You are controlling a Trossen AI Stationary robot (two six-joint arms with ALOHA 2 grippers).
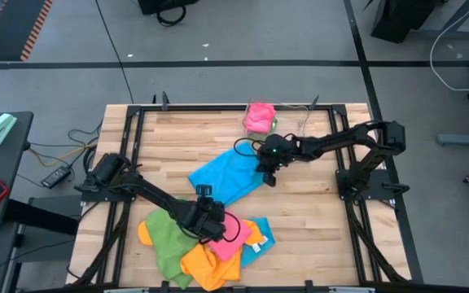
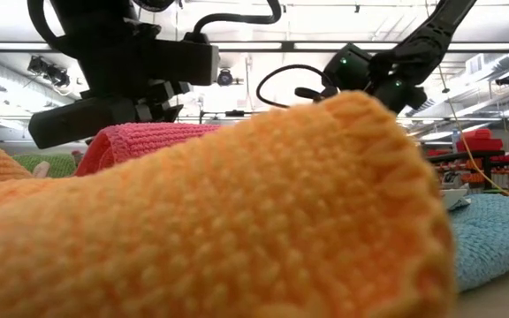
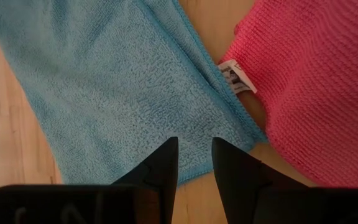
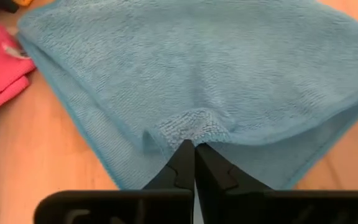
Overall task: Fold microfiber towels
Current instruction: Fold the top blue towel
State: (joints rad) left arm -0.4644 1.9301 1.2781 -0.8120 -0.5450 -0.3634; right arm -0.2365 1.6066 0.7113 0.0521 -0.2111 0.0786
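Note:
A sky-blue microfiber towel [image 1: 228, 175] lies doubled on the wooden table's middle. My right gripper [image 4: 189, 146] is shut on its edge at the right side [image 1: 269, 179]. Near the front edge lies a heap of towels: green [image 1: 163, 242], orange [image 1: 206, 264], pink [image 1: 233, 230] and a second sky-blue one [image 3: 104, 81]. My left gripper [image 3: 194, 146] stands over that heap [image 1: 221, 230], its fingers a little apart above the doubled blue towel's near-left edge, with nothing between them. Another pink towel [image 1: 259, 116] lies bunched at the far edge. My right gripper pinches a puckered bit of the blue towel's upper-layer hem [image 4: 188, 127] between its two fingertips. The fingers slant down at it from the table's right side. The lower layer [image 4: 291, 165] and the towel's other parts lie flat on the table.
In the low view the orange towel [image 2: 193, 203] fills the foreground and hides most of the table. Bare wood [image 1: 316, 220] lies at the near right and along the far left [image 1: 177, 134]. A black frame [image 1: 137, 114] runs round the table.

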